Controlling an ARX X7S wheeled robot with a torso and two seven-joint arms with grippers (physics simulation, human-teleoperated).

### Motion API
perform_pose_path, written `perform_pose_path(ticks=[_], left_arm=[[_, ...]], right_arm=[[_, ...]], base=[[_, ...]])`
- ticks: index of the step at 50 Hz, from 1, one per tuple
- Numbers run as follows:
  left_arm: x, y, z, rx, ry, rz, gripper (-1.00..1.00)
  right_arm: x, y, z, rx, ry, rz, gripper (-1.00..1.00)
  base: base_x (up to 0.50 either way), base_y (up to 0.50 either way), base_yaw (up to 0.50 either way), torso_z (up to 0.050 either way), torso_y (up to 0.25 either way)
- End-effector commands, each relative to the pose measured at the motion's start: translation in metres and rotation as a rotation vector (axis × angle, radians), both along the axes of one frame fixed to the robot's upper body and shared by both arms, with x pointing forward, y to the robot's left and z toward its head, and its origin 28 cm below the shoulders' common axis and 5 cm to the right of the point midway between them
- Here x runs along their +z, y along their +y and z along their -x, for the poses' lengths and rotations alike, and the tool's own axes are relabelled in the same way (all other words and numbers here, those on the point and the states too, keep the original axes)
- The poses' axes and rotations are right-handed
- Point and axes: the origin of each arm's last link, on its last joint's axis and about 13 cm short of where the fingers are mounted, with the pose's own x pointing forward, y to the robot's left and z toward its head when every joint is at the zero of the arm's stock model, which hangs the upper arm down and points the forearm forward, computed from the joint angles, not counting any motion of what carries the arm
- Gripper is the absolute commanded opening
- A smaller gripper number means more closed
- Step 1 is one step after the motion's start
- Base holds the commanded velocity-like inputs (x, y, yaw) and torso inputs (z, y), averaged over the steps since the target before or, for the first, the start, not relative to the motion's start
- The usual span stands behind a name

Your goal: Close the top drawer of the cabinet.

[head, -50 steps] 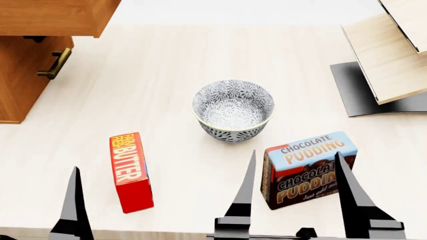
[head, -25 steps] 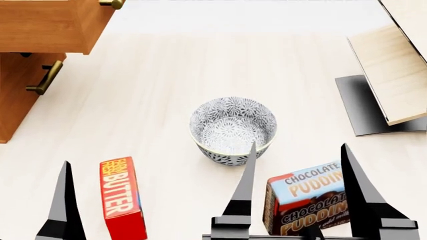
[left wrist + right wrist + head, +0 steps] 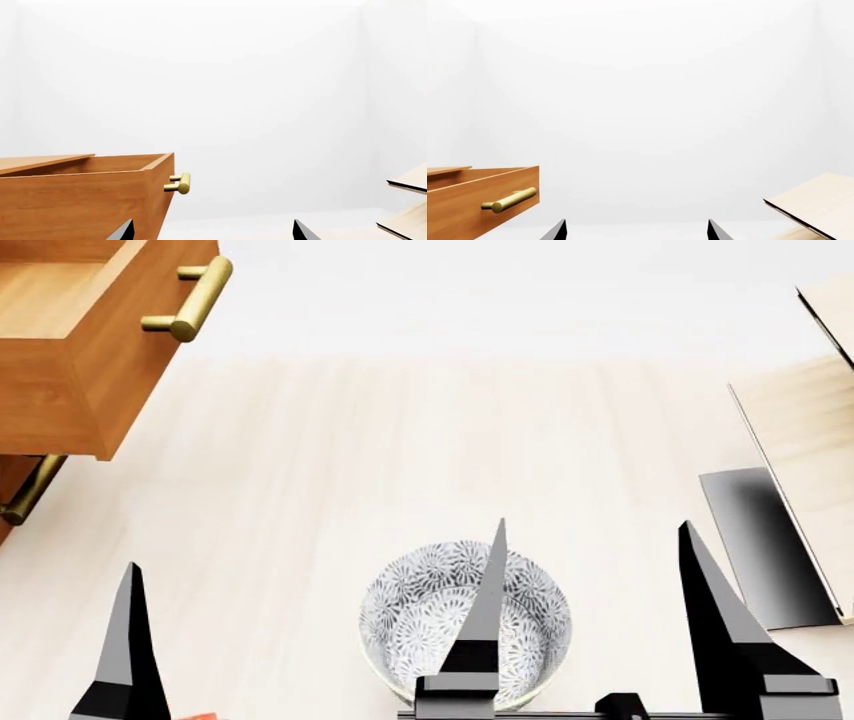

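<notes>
The top drawer [image 3: 80, 360] stands pulled out at the head view's upper left, with lighter wood inside and a shiny brass bar handle [image 3: 194, 298] on its front. It also shows in the left wrist view [image 3: 80, 200] and the right wrist view [image 3: 474, 200]. The cabinet [image 3: 11, 475] shows below it with a duller bronze handle [image 3: 30, 490]. My left gripper [image 3: 213, 235] is open and empty; only one finger [image 3: 127, 640] shows in the head view. My right gripper [image 3: 594, 530] is open and empty above the bowl's side. Both are well short of the drawer.
A patterned grey bowl [image 3: 414, 625] sits on the pale wooden table [image 3: 400, 440] between my arms. A pale wooden slanted rack [image 3: 801, 450] with a black base [image 3: 761, 530] stands at the right and also shows in the right wrist view [image 3: 820, 200].
The head view has shifted up the table. The bowl slid down the frame, the butter and pudding boxes left view, and the drawer's handle and inside came into view. Both grippers stayed open.
</notes>
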Motion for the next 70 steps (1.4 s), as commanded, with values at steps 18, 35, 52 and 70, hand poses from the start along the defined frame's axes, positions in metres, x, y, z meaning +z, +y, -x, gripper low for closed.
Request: perform_pose_path(ticks=[18, 35, 52, 70], left_arm=[[0.001, -0.001, 0.0, -0.005, 0.003, 0.003, 1.0], [-0.002, -0.001, -0.013, 0.007, 0.03, -0.018, 1.0], [0.089, -0.104, -0.089, -0.451, -0.158, -0.087, 1.0], [0.027, -0.078, -0.25, -0.097, 0.296, -0.359, 1.0]], right_arm=[[-0.001, 0.0, -0.002, -0.032, -0.003, -0.025, 1.0], [0.001, 0.002, 0.002, -0.017, -0.01, -0.02, 1.0], [0.01, -0.001, 0.003, 0.028, -0.03, -0.064, 1.0], [0.01, 0.002, 0.004, 0.043, -0.03, -0.054, 1.0]], base=[[0.28, 0.0, 0.0, 0.0, 0.001], [0.0, 0.0, 0.0, 0.0, 0.0], [0.0, 0.0, 0.0, 0.0, 0.0], [0.0, 0.0, 0.0, 0.0, 0.001]])
